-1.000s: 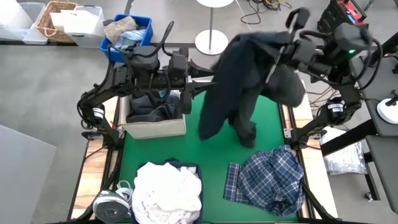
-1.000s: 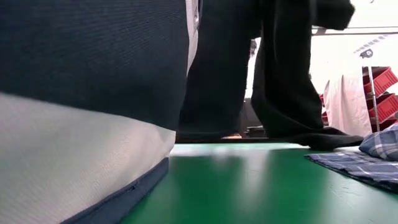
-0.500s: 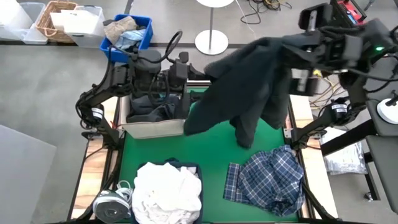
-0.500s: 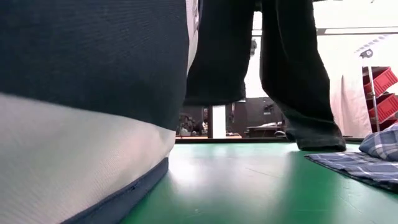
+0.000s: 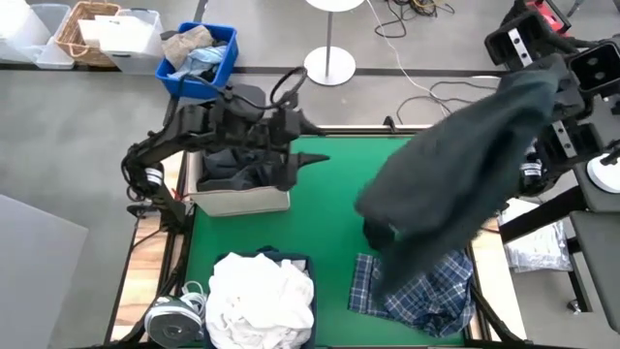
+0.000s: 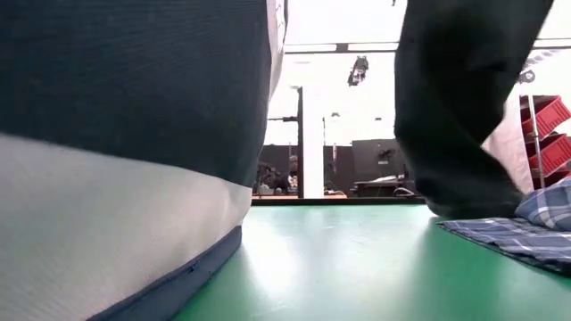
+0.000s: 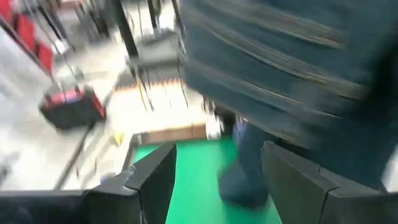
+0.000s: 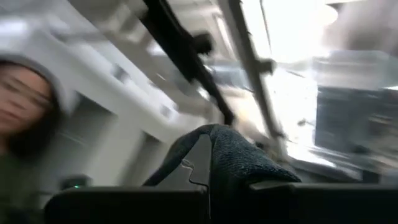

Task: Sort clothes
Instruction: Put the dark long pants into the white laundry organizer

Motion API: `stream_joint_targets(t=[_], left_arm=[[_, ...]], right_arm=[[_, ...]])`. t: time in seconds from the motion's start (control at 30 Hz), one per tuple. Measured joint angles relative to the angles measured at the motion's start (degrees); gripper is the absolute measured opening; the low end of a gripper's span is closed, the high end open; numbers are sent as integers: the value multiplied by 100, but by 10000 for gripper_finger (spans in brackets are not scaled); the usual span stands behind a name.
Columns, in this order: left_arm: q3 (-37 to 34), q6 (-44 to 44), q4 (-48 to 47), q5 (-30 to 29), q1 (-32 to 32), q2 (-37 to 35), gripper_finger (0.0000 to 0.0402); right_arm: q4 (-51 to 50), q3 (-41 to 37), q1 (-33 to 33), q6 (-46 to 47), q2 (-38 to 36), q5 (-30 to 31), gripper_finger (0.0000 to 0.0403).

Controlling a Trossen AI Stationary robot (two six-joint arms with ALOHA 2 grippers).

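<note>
Dark garment held high over the desk's right side

The right gripper (image 8: 211, 163), fingers clamped on the dark garment (image 5: 455, 184), holds it up clear of the plaid shirt (image 5: 426, 291) at the desk's near right corner, probably to carry it free. The left gripper (image 7: 214, 186), fingers apart, hangs beside the fabric bin (image 5: 242, 199) at the left edge.

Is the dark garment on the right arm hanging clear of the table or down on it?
Hanging. The dark garment drapes from the right gripper, jaws shut on it; whether its hem touches the plaid shirt is unclear.
</note>
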Motion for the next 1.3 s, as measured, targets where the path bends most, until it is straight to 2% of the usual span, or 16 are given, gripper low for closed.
stream_joint_targets(t=[0.1,0.17,0.23,0.33,0.47,0.7,0.83,1.03,1.3], left_arm=[[-4,74,924,94,-26,188,215],[-4,148,1296,411,-59,286,215],[-4,240,1361,843,-114,385,215],[-13,330,1258,906,-250,537,215],[-19,932,1041,411,-477,707,215],[-32,1758,930,-1177,-545,718,215],[-32,2228,440,-1959,-600,711,215],[-6,1872,-309,-1995,-696,586,215],[-6,1448,-209,-2017,-986,438,215]], right_arm=[[654,0,0,546,167,-70,9],[876,0,0,658,246,0,9],[905,0,0,623,283,223,9],[895,0,0,356,306,621,9],[916,0,-2,-7,300,945,9],[930,0,-2,-219,313,1106,9],[935,0,-2,-351,313,1422,9],[741,0,-7,-805,313,1858,9],[604,-2,-7,-1184,317,1857,9]])
